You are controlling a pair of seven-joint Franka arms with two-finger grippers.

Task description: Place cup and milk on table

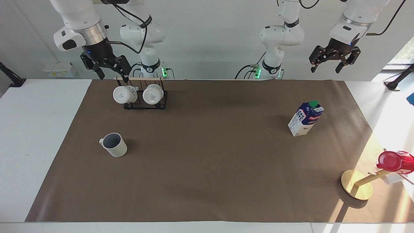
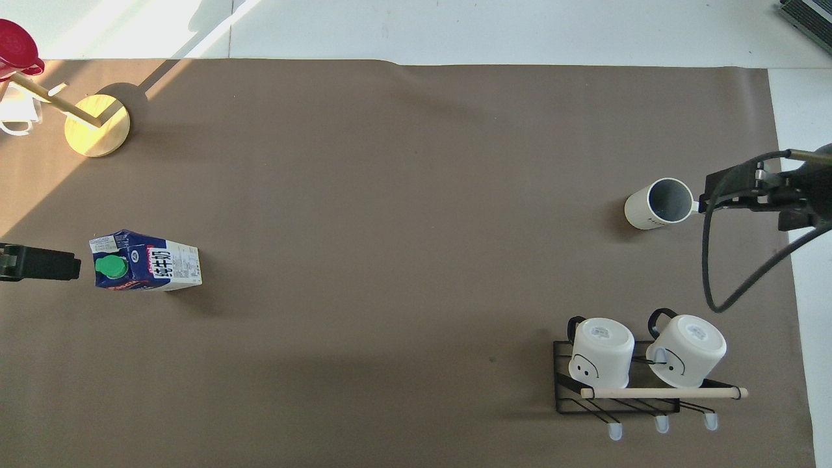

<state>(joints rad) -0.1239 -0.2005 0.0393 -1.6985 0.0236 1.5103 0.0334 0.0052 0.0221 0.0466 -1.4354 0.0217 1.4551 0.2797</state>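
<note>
- The right gripper (image 1: 111,72), fingers parted and empty, hangs raised clear of the black wire rack (image 1: 145,104) holding two glossy white mugs (image 1: 153,94).
- The left gripper (image 1: 327,68), likewise spread and empty, hangs high at the left arm's end.
- The tall blue-and-white milk carton with green cap (image 1: 305,118) stands on the brown paper mat (image 1: 207,168) of the white table (image 1: 32,129), well below it.
- The off-white ribbed cup (image 1: 114,145) stands upright, farther from the robots than the rack.

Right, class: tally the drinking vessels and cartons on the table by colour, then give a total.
Glossy white mugs on the black rack: 2
Off-white cup with grey-blue inside: 1
Red cup on the wooden stand: 1
White mug on the wooden stand: 1
Blue-and-white milk carton: 1
Total: 6
</note>
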